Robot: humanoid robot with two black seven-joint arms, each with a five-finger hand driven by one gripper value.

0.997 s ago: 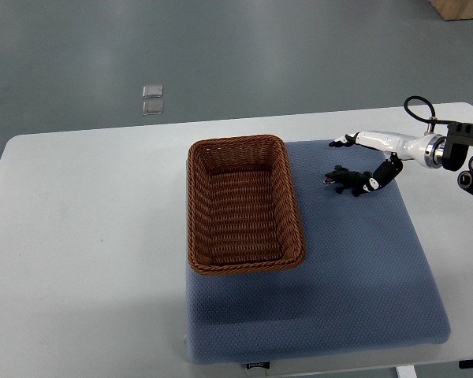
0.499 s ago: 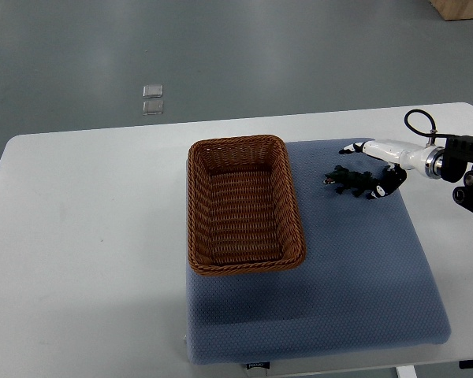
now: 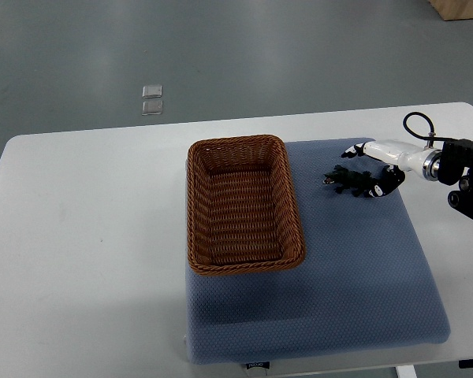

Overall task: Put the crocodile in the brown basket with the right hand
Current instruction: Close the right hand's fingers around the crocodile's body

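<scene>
Now the right hand has closed in over the crocodile, which still lies on the blue mat beside the brown basket; thumb and fingers remain apart around its tail, so the grasp seems imminent

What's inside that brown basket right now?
Nothing: only the brown basket's woven bottom shows. The crocodile lies outside it on the blue mat, by the right hand. The basket hides the mat beneath it.
</scene>
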